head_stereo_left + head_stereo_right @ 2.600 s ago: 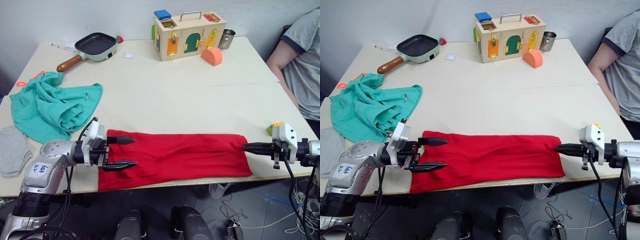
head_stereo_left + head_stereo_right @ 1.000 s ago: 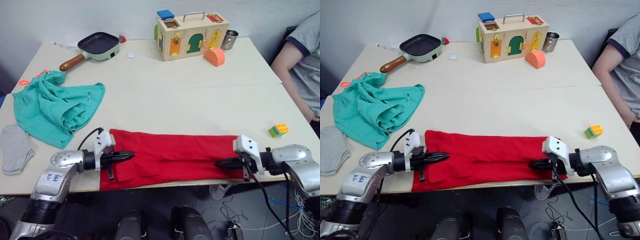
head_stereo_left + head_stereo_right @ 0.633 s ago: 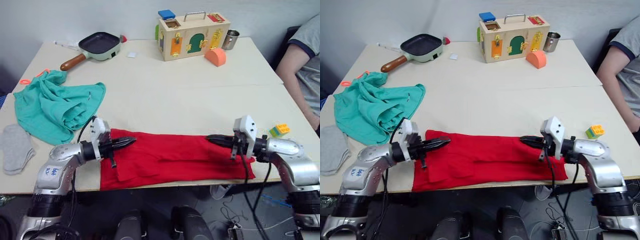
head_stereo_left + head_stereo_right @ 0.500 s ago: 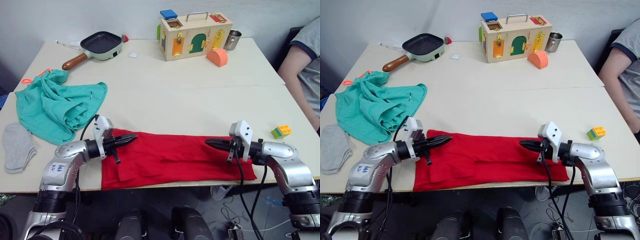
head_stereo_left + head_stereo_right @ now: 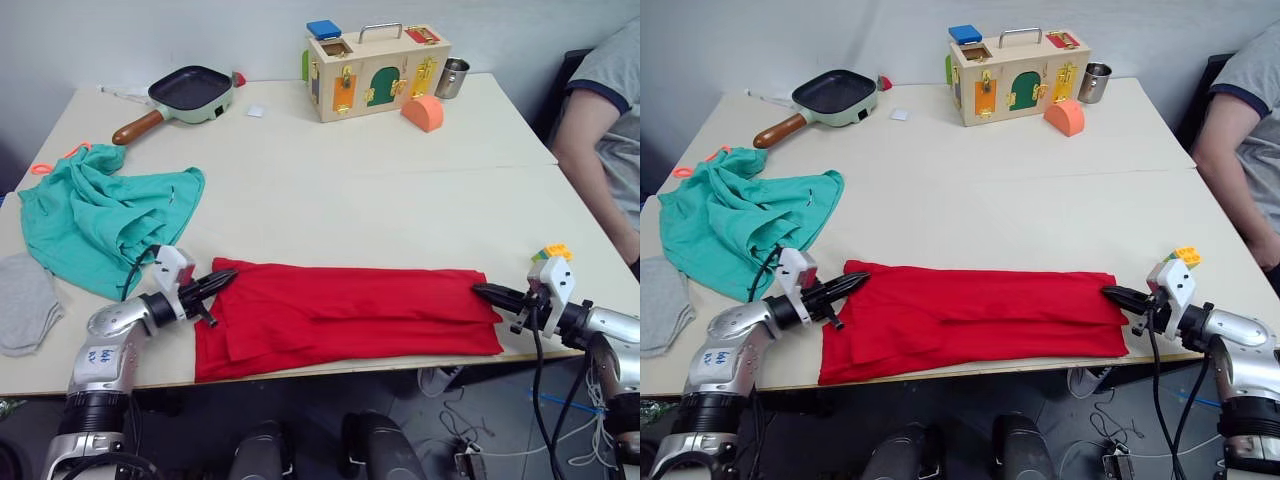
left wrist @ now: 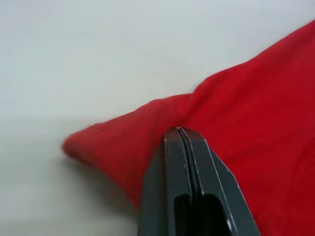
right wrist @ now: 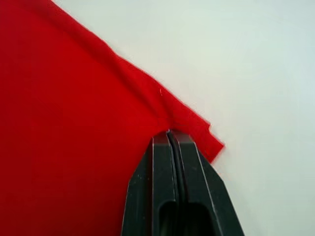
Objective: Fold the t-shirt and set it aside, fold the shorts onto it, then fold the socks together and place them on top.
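The red t-shirt lies folded into a long strip along the table's front edge. My left gripper is shut at the strip's far left corner, and in the left wrist view the cloth puckers into its tips. At the far right corner my right gripper is shut too, with the red corner creased into its tips. The teal-green shorts lie crumpled at the left, an orange loop beside them. A grey sock rests at the table's left edge.
A pan, a wooden latch box, a metal cup and an orange block stand at the back. A small toy brick sits near my right wrist. A person sits at the right side.
Both grippers have slid outward along the shirt's far edge, from over the cloth to its two end corners. The strip now lies flatter and drawn out.
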`<action>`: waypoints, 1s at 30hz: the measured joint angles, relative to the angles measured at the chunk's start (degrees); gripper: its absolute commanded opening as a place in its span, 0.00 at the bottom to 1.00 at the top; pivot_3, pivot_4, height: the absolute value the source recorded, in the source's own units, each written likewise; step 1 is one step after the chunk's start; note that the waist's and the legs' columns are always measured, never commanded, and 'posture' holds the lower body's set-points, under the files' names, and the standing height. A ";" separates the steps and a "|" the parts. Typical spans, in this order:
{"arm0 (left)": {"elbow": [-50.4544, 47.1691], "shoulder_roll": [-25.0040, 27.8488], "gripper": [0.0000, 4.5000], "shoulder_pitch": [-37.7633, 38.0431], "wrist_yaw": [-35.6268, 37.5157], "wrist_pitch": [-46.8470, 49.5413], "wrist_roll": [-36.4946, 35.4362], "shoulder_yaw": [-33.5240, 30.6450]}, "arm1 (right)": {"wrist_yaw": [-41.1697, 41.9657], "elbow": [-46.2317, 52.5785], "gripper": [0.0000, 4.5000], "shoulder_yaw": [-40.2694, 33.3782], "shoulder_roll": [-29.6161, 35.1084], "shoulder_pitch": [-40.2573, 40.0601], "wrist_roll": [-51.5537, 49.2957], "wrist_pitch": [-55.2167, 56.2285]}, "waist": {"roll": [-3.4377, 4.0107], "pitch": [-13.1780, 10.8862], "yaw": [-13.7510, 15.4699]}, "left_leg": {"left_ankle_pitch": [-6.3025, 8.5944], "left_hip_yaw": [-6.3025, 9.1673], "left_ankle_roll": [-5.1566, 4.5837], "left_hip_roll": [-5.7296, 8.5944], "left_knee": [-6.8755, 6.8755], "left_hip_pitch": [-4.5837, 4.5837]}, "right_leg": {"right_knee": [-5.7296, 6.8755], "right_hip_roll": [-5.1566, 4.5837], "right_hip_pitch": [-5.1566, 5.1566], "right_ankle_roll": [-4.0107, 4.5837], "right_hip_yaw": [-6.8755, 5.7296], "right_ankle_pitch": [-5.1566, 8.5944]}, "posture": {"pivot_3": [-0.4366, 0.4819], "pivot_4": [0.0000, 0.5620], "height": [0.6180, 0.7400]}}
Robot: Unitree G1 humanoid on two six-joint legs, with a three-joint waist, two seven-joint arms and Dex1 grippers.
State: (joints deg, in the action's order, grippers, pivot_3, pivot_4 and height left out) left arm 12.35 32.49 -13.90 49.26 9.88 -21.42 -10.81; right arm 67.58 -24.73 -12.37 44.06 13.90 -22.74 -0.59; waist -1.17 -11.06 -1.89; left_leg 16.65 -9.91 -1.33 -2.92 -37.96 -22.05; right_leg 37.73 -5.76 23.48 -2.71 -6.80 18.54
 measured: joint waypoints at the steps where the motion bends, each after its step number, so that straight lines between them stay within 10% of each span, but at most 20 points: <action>1: -0.83 1.05 0.08 0.73 2.38 0.04 -1.61 -0.55 | 0.99 1.90 0.18 -0.02 0.91 0.16 -0.81 -1.47 | 0.00 0.00 -0.05 | 0.00 -0.01 0.00 0.00 -0.01 -0.01 | 0.01 0.00 0.02 0.00 0.00 0.00 | 0.48 0.27 1.00; 7: -7.54 12.36 0.46 2.22 14.83 3.56 -7.52 -3.82 | 7.81 4.87 0.62 2.48 11.49 6.85 0.30 -9.30 | 0.06 -0.02 0.24 | 0.06 0.04 0.05 0.02 0.00 -0.05 | -0.03 -0.08 0.07 0.03 -0.01 0.02 | 0.48 0.27 1.00; 13: -7.57 12.93 0.87 -1.36 17.04 5.08 -7.63 -1.80 | 9.46 -2.10 1.00 11.22 11.38 17.86 7.39 -11.01 | 0.08 -0.02 0.27 | 0.11 0.02 0.06 0.07 0.01 -0.19 | -0.03 -0.14 0.19 0.04 -0.04 0.02 | 0.48 0.27 1.00; 21: -15.15 9.70 1.00 -0.94 19.04 6.33 -10.98 -0.50 | 12.22 -15.90 0.96 20.58 9.34 28.72 17.47 -10.55 | 0.11 -0.04 0.08 | 0.06 -0.10 0.03 0.05 -0.03 -0.22 | -0.06 -0.04 0.22 0.04 0.00 0.03 | 0.48 0.27 1.00; 30: -17.27 8.50 1.00 0.13 17.48 6.80 -12.07 -0.51 | 15.38 -22.97 0.33 23.49 5.27 35.02 22.36 -8.93 | 0.11 -0.04 -0.06 | 0.04 -0.10 0.05 0.02 -0.06 -0.21 | -0.03 0.00 0.21 0.04 0.03 0.03 | 0.48 0.27 1.00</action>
State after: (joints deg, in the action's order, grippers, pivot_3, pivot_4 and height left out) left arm -4.93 40.99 -13.77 66.73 16.68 -33.49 -11.32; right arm 82.96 -47.70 11.12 49.33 48.92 -0.38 -9.52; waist -1.06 -11.11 -1.95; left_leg 16.70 -10.01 -1.28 -2.90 -38.02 -22.26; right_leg 37.70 -5.76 23.69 -2.67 -6.77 18.56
